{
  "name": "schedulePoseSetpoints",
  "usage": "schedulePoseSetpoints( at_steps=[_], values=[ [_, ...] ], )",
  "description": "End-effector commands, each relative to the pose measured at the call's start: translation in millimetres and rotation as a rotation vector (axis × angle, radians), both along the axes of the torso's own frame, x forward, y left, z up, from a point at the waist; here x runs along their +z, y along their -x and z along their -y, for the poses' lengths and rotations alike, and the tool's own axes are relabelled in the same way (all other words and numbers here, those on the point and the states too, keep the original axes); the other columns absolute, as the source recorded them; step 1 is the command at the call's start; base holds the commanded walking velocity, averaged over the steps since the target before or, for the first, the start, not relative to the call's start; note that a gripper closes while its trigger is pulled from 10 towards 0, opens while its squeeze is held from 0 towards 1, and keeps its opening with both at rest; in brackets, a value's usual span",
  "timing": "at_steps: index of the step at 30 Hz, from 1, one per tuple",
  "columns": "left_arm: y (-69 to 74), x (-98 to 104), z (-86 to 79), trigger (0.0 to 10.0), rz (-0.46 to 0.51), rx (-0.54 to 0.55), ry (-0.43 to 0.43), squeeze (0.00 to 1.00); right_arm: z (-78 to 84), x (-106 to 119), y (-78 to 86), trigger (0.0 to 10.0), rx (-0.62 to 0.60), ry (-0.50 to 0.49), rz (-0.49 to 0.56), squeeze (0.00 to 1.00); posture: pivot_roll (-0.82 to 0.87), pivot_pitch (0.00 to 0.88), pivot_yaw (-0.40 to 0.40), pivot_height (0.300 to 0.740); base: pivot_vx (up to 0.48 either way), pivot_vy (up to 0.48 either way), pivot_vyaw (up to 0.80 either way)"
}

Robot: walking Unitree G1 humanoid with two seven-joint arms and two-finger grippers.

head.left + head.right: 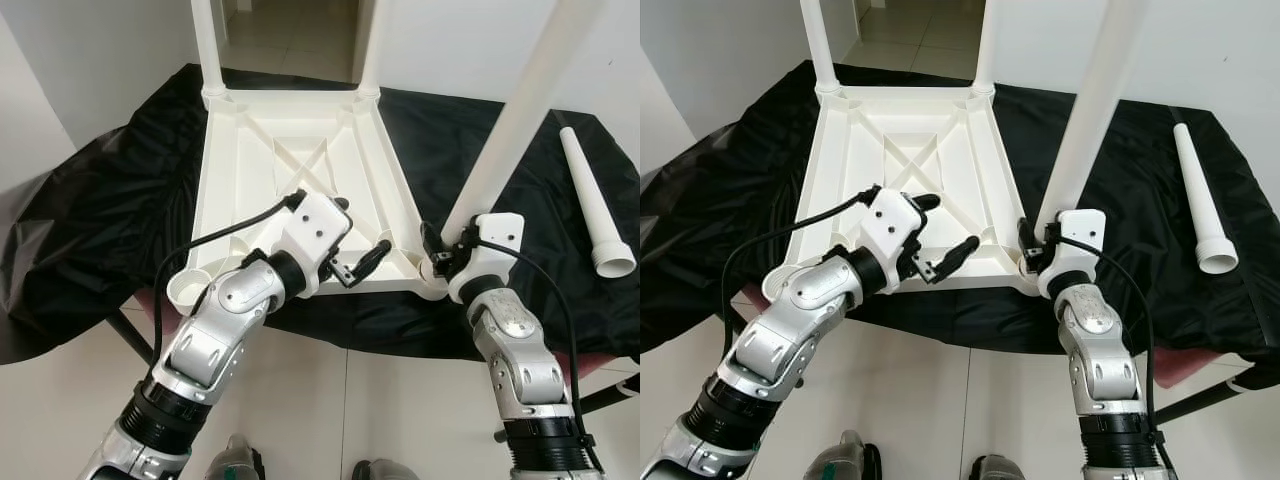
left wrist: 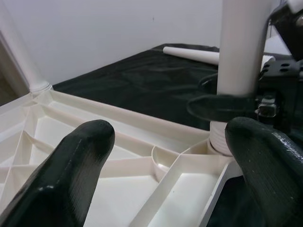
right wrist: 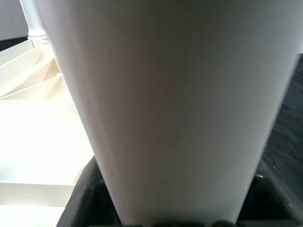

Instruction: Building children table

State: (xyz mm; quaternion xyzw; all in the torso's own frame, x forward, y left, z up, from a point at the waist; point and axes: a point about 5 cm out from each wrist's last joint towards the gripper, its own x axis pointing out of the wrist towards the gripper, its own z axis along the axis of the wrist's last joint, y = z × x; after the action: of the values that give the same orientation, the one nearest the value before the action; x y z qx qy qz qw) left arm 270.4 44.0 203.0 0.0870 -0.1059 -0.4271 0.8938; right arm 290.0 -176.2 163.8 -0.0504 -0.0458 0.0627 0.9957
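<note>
The tabletop (image 1: 300, 150) lies upside down on a black sheet (image 1: 100, 210). The right gripper (image 1: 438, 250) clasps a leg (image 1: 500, 150) standing in its near corner socket. The left gripper (image 1: 350, 250) hovers spread above the tabletop, holding nothing; a spare leg (image 1: 595, 205) lies on the sheet.

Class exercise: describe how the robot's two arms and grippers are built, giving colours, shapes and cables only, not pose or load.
Both arms are jointed silver metal segments with black ribbed collars near the bottom. Each ends in a boxy white wrist housing with small dark screw holes. A black cable loops along each arm. The left gripper has two long, rounded black fingers; the right gripper is black too.
</note>
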Motion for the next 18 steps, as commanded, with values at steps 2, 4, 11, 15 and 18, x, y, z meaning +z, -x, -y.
schedulePoseSetpoints(
  at_steps=[2, 4, 11, 15, 18],
  values=[
    [8.5, -5.1, 4.0, 10.0, -0.017, -0.115, -0.033, 0.0, -2.5, -5.0, 2.1, 10.0, 0.012, 0.006, -0.03, 0.0, 0.06, 0.039, -0.028, 0.74, 0.0, 0.0, 0.0],
    [8.8, -5.2, 4.0, 10.0, -0.017, -0.116, -0.033, 0.0, -2.5, -5.0, 2.1, 10.0, 0.013, 0.006, -0.031, 0.0, 0.06, 0.039, -0.028, 0.74, 0.0, 0.0, 0.0],
    [14.6, -5.5, 6.5, 10.0, -0.037, -0.15, -0.023, 0.0, -5.2, -8.4, 3.5, 10.0, 0.034, 0.017, -0.061, 0.0, 0.06, 0.061, -0.031, 0.74, 0.0, 0.0, 0.0],
    [14.7, -5.0, 5.7, 10.0, -0.041, -0.147, -0.019, 0.0, -5.0, -12.5, 5.3, 10.0, 0.041, 0.01, -0.086, 0.0, 0.06, 0.063, -0.031, 0.74, 0.0, 0.0, 0.0],
    [15.0, -5.0, 5.3, 10.0, -0.043, -0.147, -0.019, 0.0, -4.5, -15.0, 5.9, 10.0, 0.042, -0.01, -0.101, 0.0, 0.06, 0.063, -0.031, 0.74, 0.0, 0.0, 0.0]
  ],
)
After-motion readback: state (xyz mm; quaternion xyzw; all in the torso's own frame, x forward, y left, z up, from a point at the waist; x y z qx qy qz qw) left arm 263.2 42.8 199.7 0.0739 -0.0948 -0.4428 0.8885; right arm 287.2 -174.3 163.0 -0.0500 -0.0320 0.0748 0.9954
